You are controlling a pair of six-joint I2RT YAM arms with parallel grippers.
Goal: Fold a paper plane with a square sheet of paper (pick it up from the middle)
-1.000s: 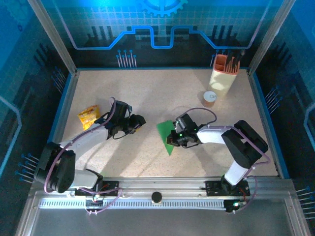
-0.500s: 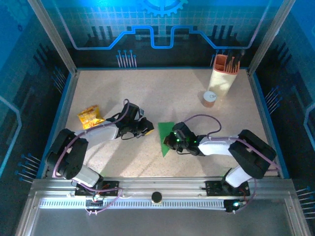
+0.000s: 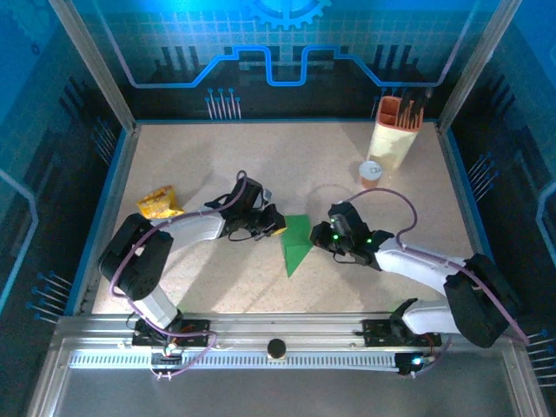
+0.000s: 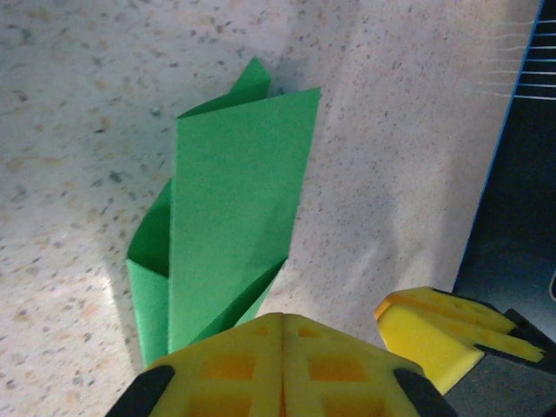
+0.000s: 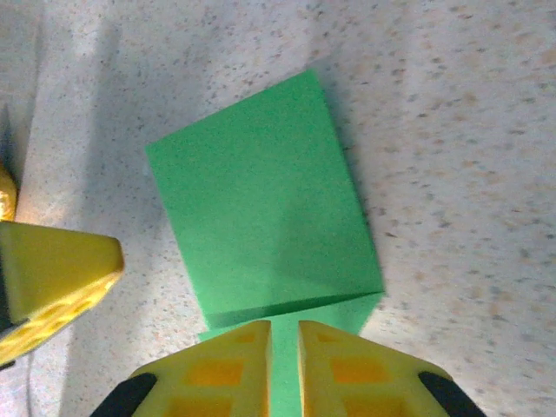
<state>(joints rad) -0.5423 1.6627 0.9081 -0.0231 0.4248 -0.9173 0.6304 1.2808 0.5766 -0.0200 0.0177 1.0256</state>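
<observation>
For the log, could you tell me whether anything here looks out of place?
A crinkled yellow snack packet lies off to the left, unrelated to folding; the green paper lies folded and undamaged.

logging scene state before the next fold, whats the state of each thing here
square sheet of paper: folded into a layered pointed shape, lying on the table between the grippers
left gripper: shut, fingertips at the paper's edge
right gripper: fingers a narrow slit apart at the paper's edge, grip unclear
snack packet: crinkled, lying on the table
tool holder: upright, tools standing in it
</observation>
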